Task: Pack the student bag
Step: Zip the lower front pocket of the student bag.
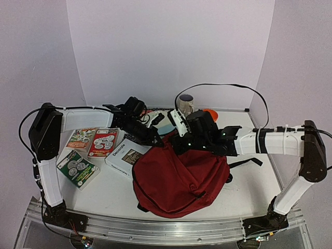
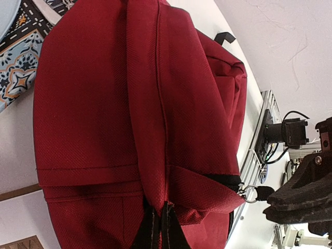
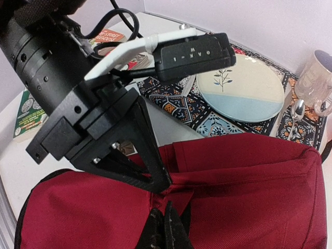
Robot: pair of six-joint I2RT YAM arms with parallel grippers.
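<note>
The student bag (image 1: 179, 179), dark red with black straps, is slumped at the middle of the tabletop's (image 1: 254, 189) near edge. A fold of its top is pinched in the left gripper (image 3: 158, 184). The right gripper (image 3: 165, 231) is clenched just beside it; whether fabric is caught there cannot be told. The bag's opening is hidden.

The student bag (image 1: 179, 179) fills centre; books (image 1: 85, 150) crowd its left.

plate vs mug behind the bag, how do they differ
The plate lies flat; the mug stands upright. The plate is cream and pale blue with a leaf sprig; the mug is pale grey with a handle. Both sit behind the student bag.
</note>
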